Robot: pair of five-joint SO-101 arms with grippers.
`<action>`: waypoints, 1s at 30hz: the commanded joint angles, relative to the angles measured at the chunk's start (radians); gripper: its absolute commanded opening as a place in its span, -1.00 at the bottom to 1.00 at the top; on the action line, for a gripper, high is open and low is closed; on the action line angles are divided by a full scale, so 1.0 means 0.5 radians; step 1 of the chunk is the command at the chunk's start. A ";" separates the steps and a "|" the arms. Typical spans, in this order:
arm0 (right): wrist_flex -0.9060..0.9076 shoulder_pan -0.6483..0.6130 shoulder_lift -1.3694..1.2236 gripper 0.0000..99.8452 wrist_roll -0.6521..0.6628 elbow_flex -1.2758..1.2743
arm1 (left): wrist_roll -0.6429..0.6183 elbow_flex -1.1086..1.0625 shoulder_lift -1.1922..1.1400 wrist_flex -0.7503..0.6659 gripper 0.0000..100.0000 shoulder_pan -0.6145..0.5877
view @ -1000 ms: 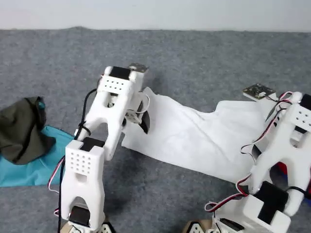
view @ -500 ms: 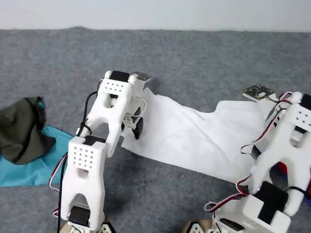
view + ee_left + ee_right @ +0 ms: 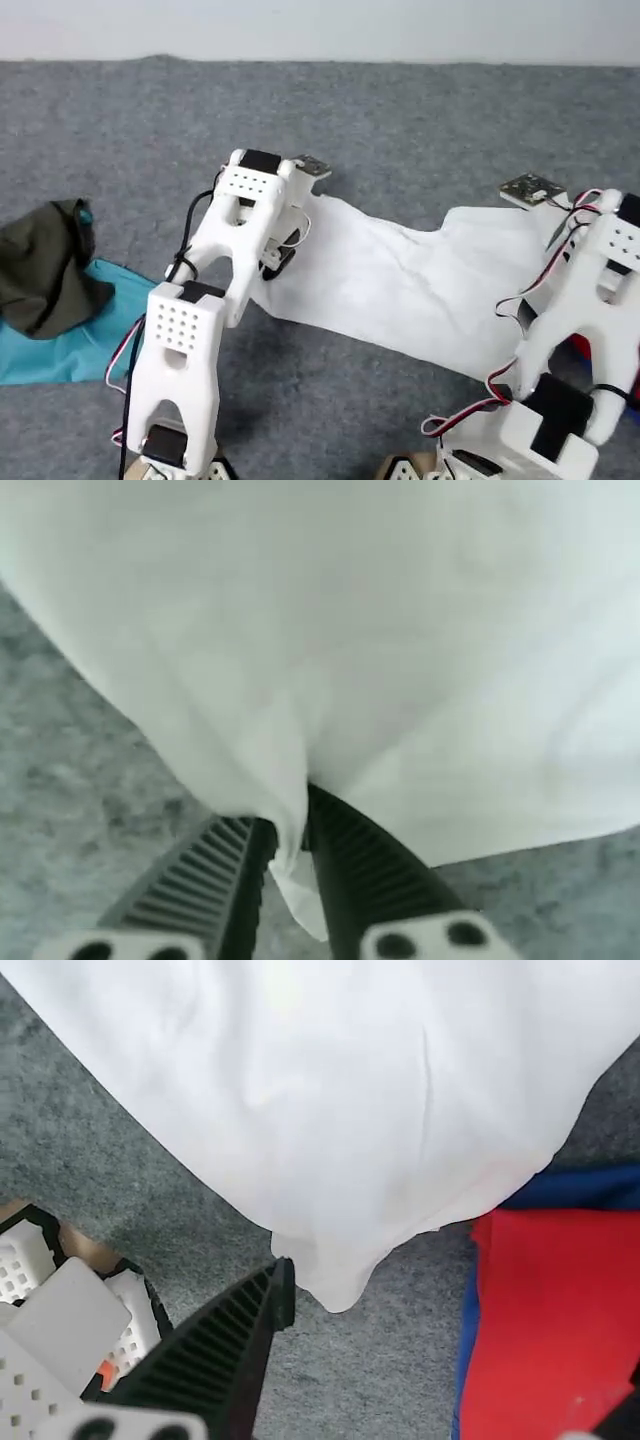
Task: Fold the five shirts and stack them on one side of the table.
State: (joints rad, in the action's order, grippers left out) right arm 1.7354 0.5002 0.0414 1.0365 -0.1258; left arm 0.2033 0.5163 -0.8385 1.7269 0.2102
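Your left gripper (image 3: 290,825) pinches the white shirt (image 3: 400,285) at its left edge, mid-frame; your right gripper (image 3: 450,1360) stands spread by the shirt's right end.

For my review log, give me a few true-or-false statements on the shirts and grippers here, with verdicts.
1. The left gripper is shut on the white shirt's edge. True.
2. The white shirt is folded into a square. False: it lies spread out.
3. A dark green shirt lies on a teal shirt. True.
4. The right gripper is shut on cloth. False: it is open by the white shirt's corner.
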 commanded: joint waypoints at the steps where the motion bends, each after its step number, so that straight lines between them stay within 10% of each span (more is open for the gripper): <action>1: 0.005 -0.044 0.069 0.00 0.015 0.009 | 0.025 -0.299 0.252 0.064 -0.97 -0.061; 12: -0.219 -0.330 0.072 0.00 -0.095 0.012 | 0.037 -1.339 0.985 0.058 -0.97 -0.264; 30: -0.226 -0.713 0.069 0.00 -0.199 0.009 | 0.129 -1.441 1.065 0.058 -0.64 -0.749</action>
State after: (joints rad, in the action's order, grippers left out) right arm 1.6387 0.1504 0.0414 0.9475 -0.1258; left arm 0.2770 -0.2064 -0.3690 1.7269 -0.1534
